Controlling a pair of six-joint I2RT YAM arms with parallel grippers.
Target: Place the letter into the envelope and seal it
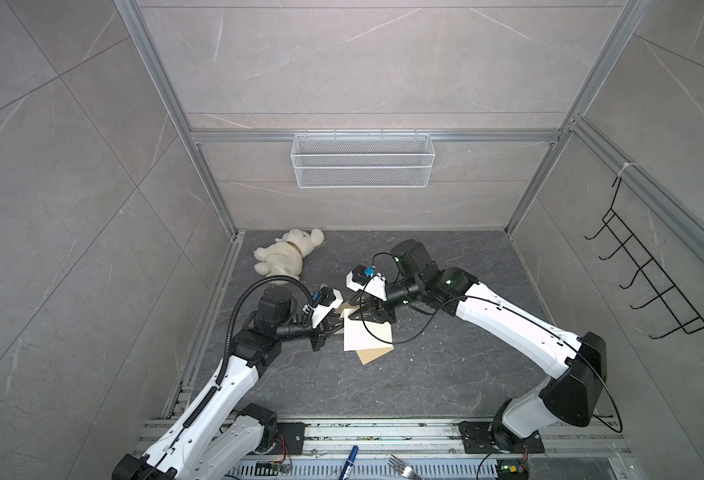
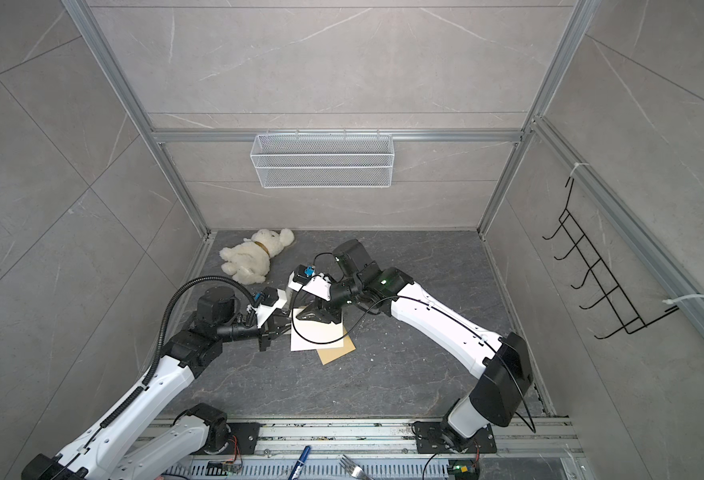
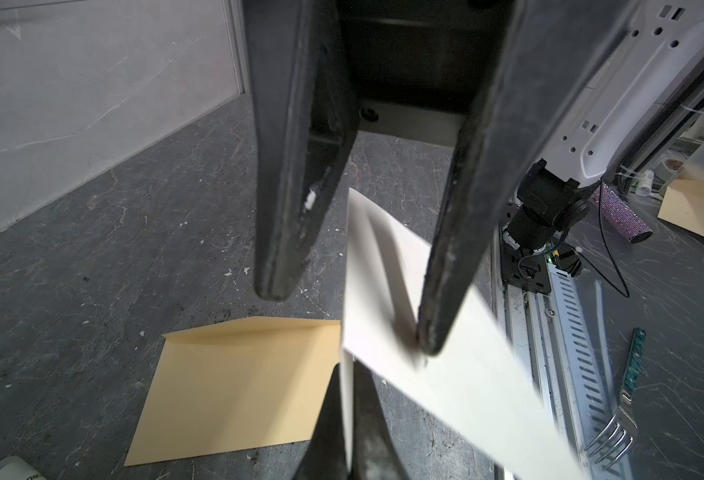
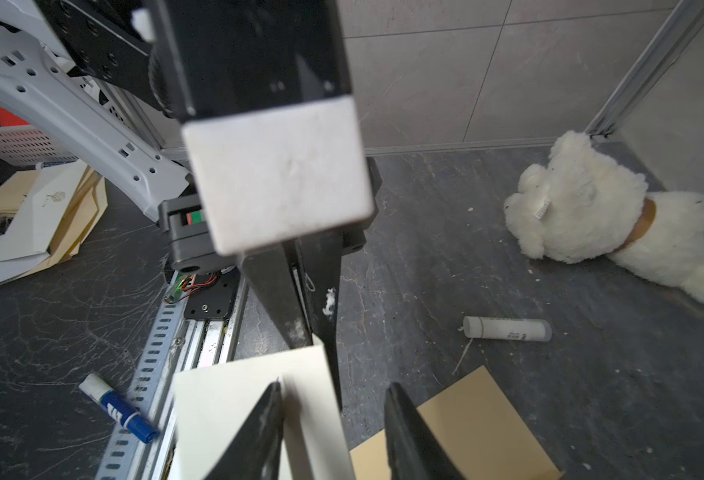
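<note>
So, going across a top view: a white teddy bear (image 1: 288,257) lies on its side at the upper left of the dark tabletop (image 1: 445,374), by the back corner. Lower and just right of it, the left gripper (image 1: 339,322) is clamped tight on the letter (image 1: 366,336) near a corner. The letter is a cream sheet held up off the table at mid-frame, and in the left wrist view you see it at a slant, pinched between the fingers.

The envelope (image 1: 377,355), plain manila, lies flat on the table under the letter, with one corner poking out at the sheet's lower right. So the letter is over the envelope, not in it. A narrow flap strip (image 3: 254,326) shows along one long edge.

Up top, middle of the frame, a white mesh basket (image 1: 362,160) hangs off the back rail, and the wall tile shows straight through its mesh.

At the bottom edge sit a blue marker (image 1: 352,461) and then a fork (image 1: 402,465).

The right gripper (image 3: 350,318) reaches in from the right over the sheet with its jaws partway apart. One finger (image 3: 437,291) touches the letter's face with its tip and the other is clear of it.

Far right, a black wire hook rack (image 1: 649,270) hangs on the side wall.
</note>
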